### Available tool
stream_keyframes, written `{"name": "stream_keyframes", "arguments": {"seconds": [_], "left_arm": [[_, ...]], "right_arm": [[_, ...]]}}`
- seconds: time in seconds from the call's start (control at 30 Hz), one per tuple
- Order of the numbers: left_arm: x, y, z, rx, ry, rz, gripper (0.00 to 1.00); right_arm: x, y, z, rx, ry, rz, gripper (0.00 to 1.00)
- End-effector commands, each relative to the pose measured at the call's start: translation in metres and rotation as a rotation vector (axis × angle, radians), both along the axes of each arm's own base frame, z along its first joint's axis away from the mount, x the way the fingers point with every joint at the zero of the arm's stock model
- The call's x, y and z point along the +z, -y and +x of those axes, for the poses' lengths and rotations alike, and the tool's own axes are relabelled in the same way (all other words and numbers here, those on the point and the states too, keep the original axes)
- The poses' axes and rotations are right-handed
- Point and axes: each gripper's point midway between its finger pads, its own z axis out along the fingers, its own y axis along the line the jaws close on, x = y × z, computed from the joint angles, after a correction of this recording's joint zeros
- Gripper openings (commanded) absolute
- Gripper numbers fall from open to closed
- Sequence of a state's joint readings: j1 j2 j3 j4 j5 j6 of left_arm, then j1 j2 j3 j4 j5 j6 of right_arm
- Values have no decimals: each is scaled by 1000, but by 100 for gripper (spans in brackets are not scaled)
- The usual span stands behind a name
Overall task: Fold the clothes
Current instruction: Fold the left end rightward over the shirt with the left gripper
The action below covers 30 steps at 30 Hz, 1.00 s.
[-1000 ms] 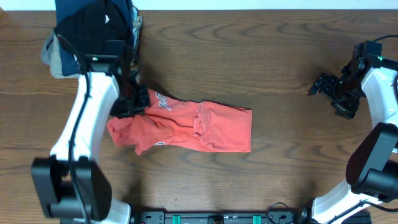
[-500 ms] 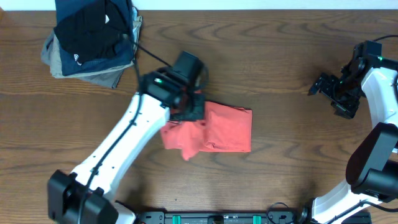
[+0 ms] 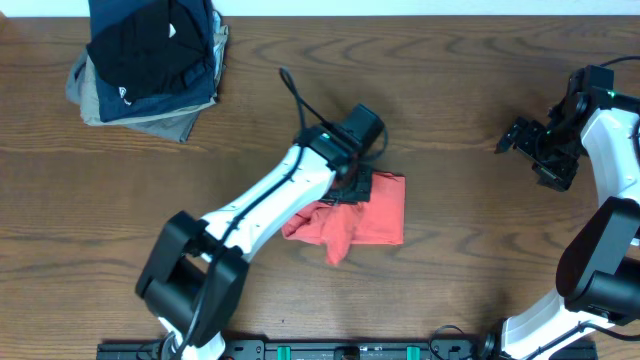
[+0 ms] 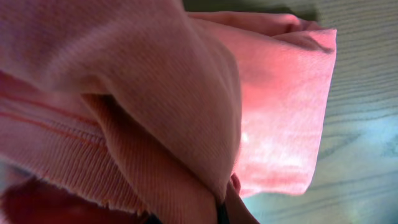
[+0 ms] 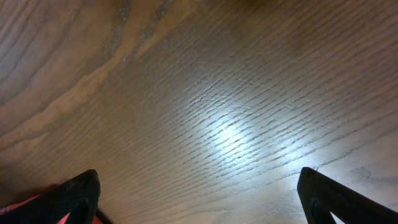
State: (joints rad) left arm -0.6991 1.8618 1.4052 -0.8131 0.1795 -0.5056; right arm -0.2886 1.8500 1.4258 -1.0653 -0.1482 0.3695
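The left gripper (image 3: 352, 186) is clamped on a fold of the coral T-shirt (image 3: 380, 212), bunched mid-tabletop, long axis left-right; the right gripper (image 3: 510, 137), jaws apart, hovers near the right edge, farther off.

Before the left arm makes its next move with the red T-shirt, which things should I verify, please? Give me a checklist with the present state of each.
1. Left gripper shut on the T-shirt: ok, fabric hangs right at it in the wrist view.
2. Carried part over the shirt's right half: ok.
3. Edges lined up: not ok, a bunched corner sticks out at the lower left.
4. Layer under the left arm flat: cannot tell, the arm covers it.
5. Right gripper open, apart from the shirt: ok.
6. Folded stack apart from the shirt: ok.
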Motion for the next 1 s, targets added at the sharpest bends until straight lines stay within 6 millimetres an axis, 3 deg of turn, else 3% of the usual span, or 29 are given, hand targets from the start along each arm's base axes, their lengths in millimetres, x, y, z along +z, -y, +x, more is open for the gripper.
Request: {"name": "stream_keyframes", "arguments": {"seconds": [0.0, 0.2, 0.27, 0.47, 0.63, 0.97], "left_arm": [[-1, 12, 1, 8, 9, -12, 6], [1, 23, -1, 1, 27, -33, 7], [1, 24, -1, 5, 26, -34, 12], [1, 25, -2, 3, 22, -42, 17], [7, 39, -11, -23, -33, -120, 17], [11, 49, -18, -49, -35, -136, 6]], "right_arm": [[7, 1, 4, 16, 22, -11, 99], [7, 1, 4, 16, 21, -11, 99], [7, 1, 4, 16, 21, -11, 99], [7, 1, 4, 16, 21, -11, 99], [7, 1, 4, 16, 22, -11, 99], [7, 1, 4, 16, 21, -11, 99]]}}
